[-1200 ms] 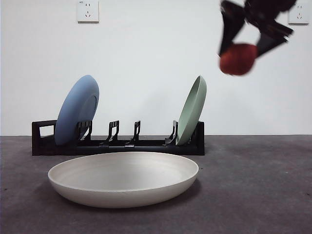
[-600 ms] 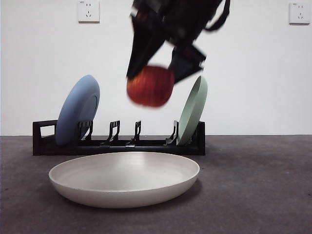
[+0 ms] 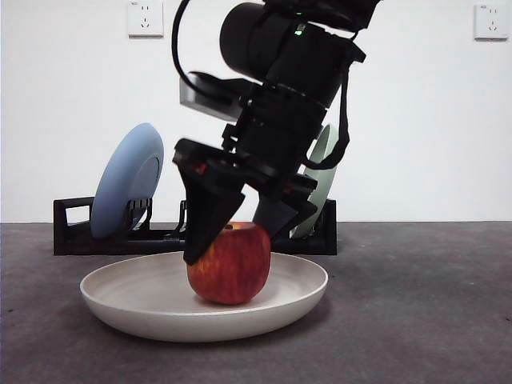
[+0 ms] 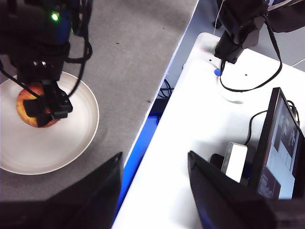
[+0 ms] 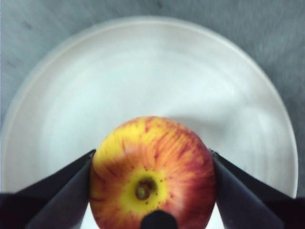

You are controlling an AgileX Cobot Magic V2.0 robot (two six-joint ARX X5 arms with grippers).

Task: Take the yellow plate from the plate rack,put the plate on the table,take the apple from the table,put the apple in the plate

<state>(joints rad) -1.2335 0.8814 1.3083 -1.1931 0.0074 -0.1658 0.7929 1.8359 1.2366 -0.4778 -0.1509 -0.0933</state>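
Note:
The red, yellow-streaked apple [image 3: 232, 268] [image 5: 152, 174] is down inside the cream yellow plate [image 3: 296, 292] [image 5: 143, 71], and its bottom shows above the plate's near rim. My right gripper [image 3: 232, 244] [image 5: 152, 157] comes down from above and is shut on the apple, one jaw on each side. The plate lies flat on the dark grey table [image 3: 416, 304] in front of the black plate rack [image 3: 72, 228]. My left gripper [image 4: 153, 162] hangs open and holds nothing, off past the table's edge; its view shows the apple [image 4: 31, 107] in the plate [image 4: 71, 138].
A blue plate [image 3: 128, 180] leans in the rack's left end. A pale green plate [image 3: 328, 172] leans at its right end, partly behind the arm. Beside the table stands a white desk [image 4: 200, 119] with a monitor [image 4: 281, 143] and cables.
My right gripper has carried the apple from the upper right, leftward and down, into the yellow plate. The plate and rack have not moved.

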